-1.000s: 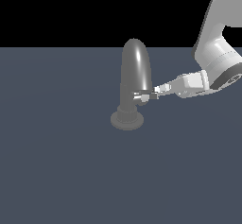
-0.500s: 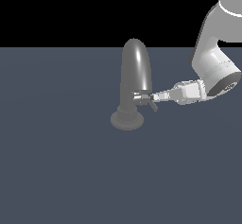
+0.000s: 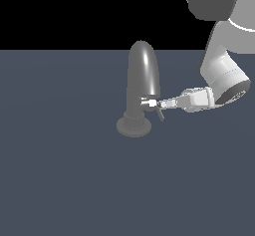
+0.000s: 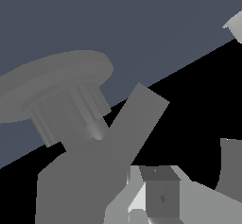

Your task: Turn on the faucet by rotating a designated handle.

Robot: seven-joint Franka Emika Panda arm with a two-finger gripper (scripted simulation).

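The dull grey faucet (image 3: 143,73) stands on the dark floor with its thick arched spout up and its round ribbed base flange (image 3: 134,126) below. The small bright handle (image 3: 148,102) sticks out sideways from the lower stem, toward the exterior view's right. My gripper (image 3: 161,103) reaches in level from that side, and its narrow tip touches the handle's end. The fingers look pressed together, not around the handle. The wrist view shows the flange (image 4: 56,79), the ribbed stem, a grey lever (image 4: 142,112) slanting out from it, and my fingertips (image 4: 160,194) close below it.
The flat dark blue-grey floor (image 3: 60,180) spreads all around the faucet. My arm's thick white links (image 3: 224,75) hang at the exterior view's upper right. A black background lies beyond the floor's far edge.
My wrist and gripper have dropped a little and stayed against the handle. The upper arm links have swung closer to the camera. The faucet body has not moved.
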